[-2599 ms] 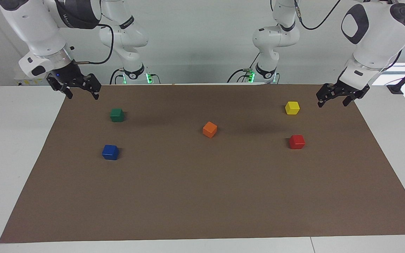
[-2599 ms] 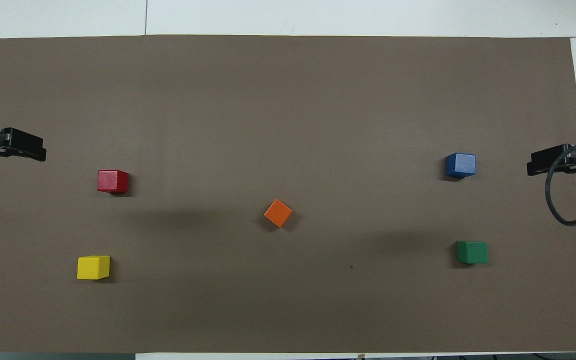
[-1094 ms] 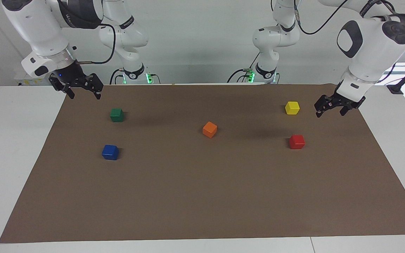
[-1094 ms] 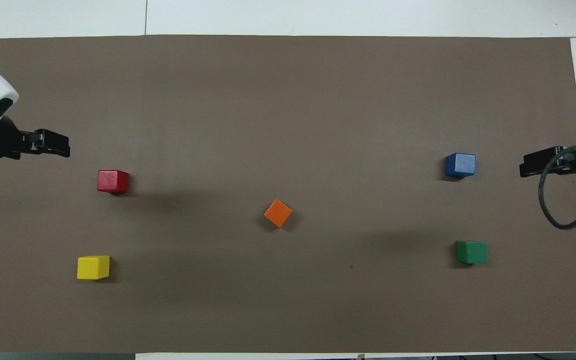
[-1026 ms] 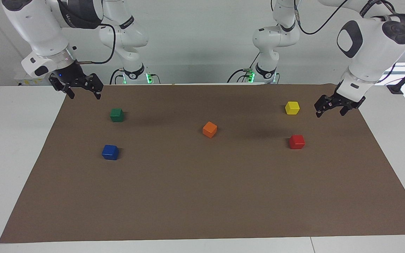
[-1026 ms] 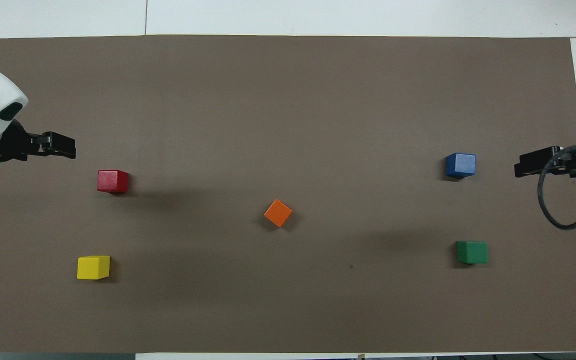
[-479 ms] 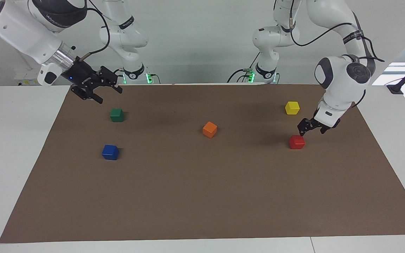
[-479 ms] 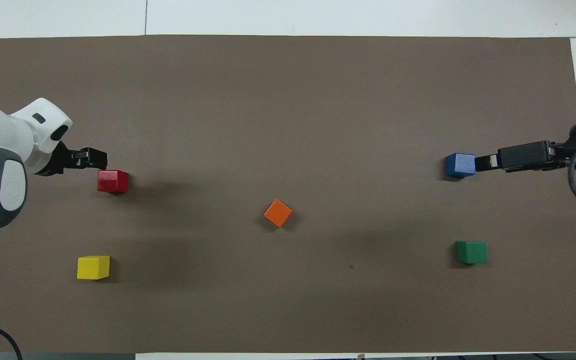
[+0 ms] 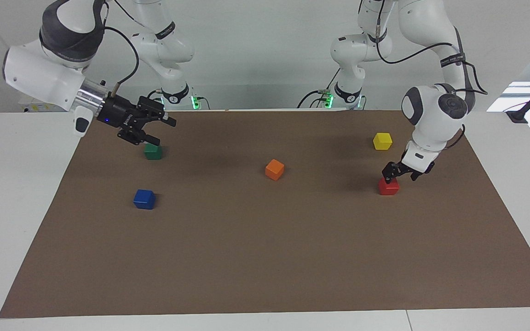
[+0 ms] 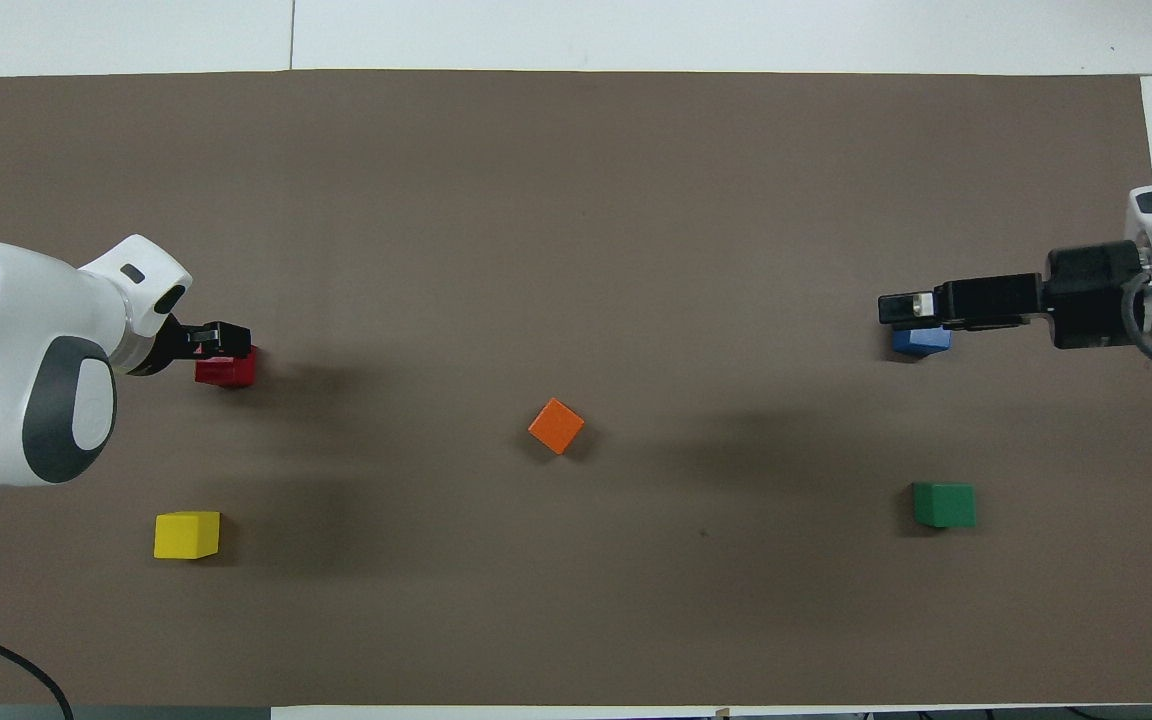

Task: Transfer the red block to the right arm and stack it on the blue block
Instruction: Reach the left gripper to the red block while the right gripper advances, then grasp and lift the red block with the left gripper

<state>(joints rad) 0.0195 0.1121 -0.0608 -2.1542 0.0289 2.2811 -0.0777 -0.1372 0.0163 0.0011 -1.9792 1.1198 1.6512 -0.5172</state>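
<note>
The red block point(image 9: 388, 187) sits on the brown mat toward the left arm's end; it also shows in the overhead view point(image 10: 228, 373). My left gripper point(image 9: 399, 177) is open and low, right over the red block with its tips at the block's top; from above the left gripper point(image 10: 226, 340) covers part of it. The blue block point(image 9: 144, 199) sits toward the right arm's end and is half covered in the overhead view point(image 10: 921, 343). My right gripper point(image 9: 163, 132) is open and empty, up in the air over the blue block's area, also seen from above point(image 10: 888, 308).
An orange cube point(image 9: 274, 169) sits mid-mat. A yellow cube point(image 9: 382, 140) lies nearer to the robots than the red block. A green cube point(image 9: 153, 151) lies nearer to the robots than the blue block. The brown mat point(image 9: 265, 257) covers most of the table.
My left gripper has come down from the mat's edge to just over the red block. My right gripper has swung inward from the mat's corner toward the green and blue cubes. No block has moved.
</note>
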